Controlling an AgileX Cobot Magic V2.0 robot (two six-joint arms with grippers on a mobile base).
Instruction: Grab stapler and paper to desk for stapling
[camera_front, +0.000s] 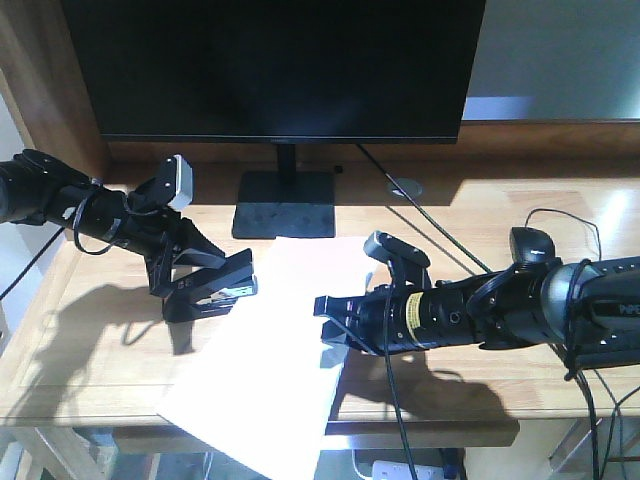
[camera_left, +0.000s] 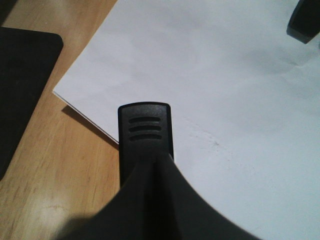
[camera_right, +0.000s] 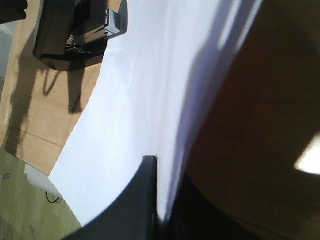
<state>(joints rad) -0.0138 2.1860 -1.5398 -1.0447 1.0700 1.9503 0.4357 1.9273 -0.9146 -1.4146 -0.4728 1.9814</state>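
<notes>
The black stapler (camera_front: 218, 286) with its silvery channel is low over the desk (camera_front: 100, 340), and my left gripper (camera_front: 200, 272) is shut on it. Its ribbed nose (camera_left: 145, 127) overlaps the left edge of the paper (camera_left: 225, 100); whether the sheet is inside its mouth I cannot tell. The white paper (camera_front: 265, 370) lies slantwise, its near corner hanging past the desk's front edge. My right gripper (camera_front: 335, 335) is shut on the paper's right edge, which it lifts slightly. In the right wrist view the finger (camera_right: 142, 200) presses on the paper (camera_right: 125, 120), with the stapler (camera_right: 82, 30) beyond.
A black monitor (camera_front: 280, 60) stands at the back on a flat square base (camera_front: 285, 205), also seen as the base (camera_left: 20, 90) left of the stapler. Cables lie at the right. A raised dark-wood back runs behind.
</notes>
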